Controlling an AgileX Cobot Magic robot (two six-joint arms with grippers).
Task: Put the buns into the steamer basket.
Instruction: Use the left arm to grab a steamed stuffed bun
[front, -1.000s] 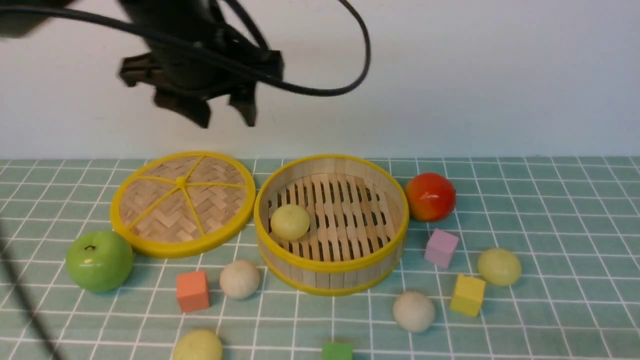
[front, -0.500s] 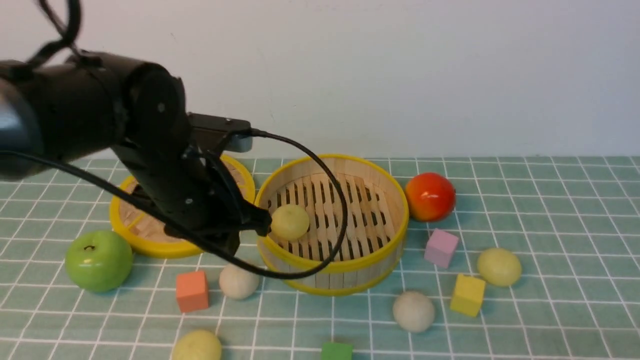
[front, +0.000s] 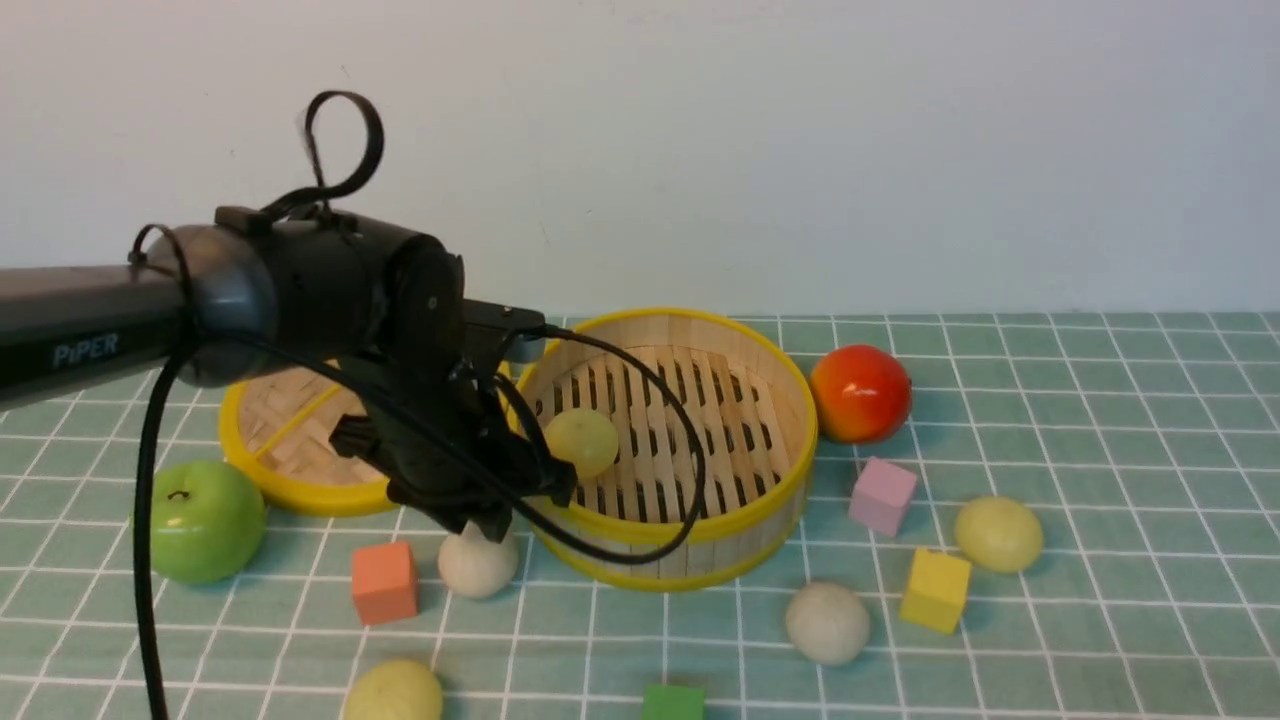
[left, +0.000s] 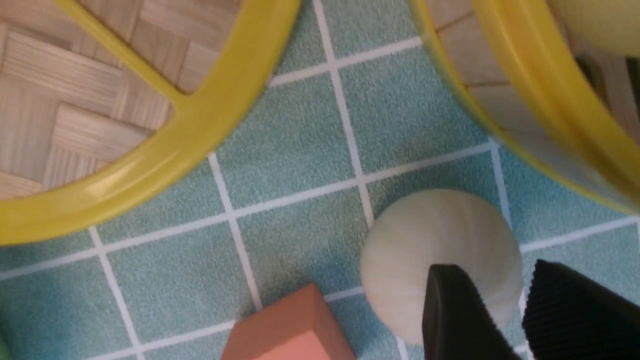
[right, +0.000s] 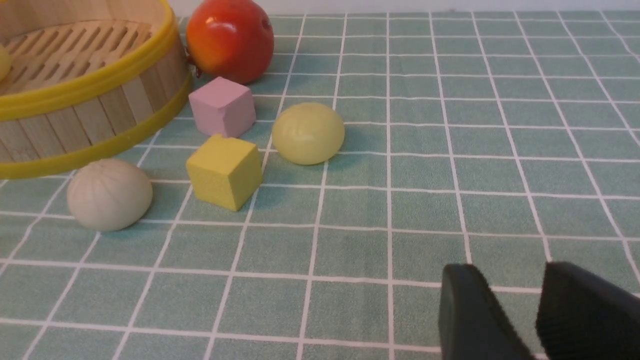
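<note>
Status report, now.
Left pincer slightly open, poised over off-white round bun beside orange cube. Right pincer open, empty. One yellow-green bun inside round bamboo steamer basket; four outside.

Steamer basket (front: 660, 560) upright, open; yellow-green bun (front: 590, 435) inside; four buns (front: 826, 623) outside, around it.

The green-checked bench (front: 1100, 400) fills the lower half of the frame. At centre stands the steamer basket (front: 640, 555), with the woven lid (front: 280, 435) flat at its left, a green apple (front: 205, 520) at far left and a red-orange fruit (front: 860, 393) at its upper right. Lower left lie an orange cube (front: 384, 582) beside an off-white bun (front: 478, 568), and a yellow-green bun (front: 395, 692) at the bottom edge. Lower right lie a pink cube (front: 882, 496), a yellow cube (front: 935, 590), a second off-white bun (front: 827, 623) and a second yellow-green bun (front: 998, 533). A green cube (front: 673, 702) sits at bottom centre.
</note>
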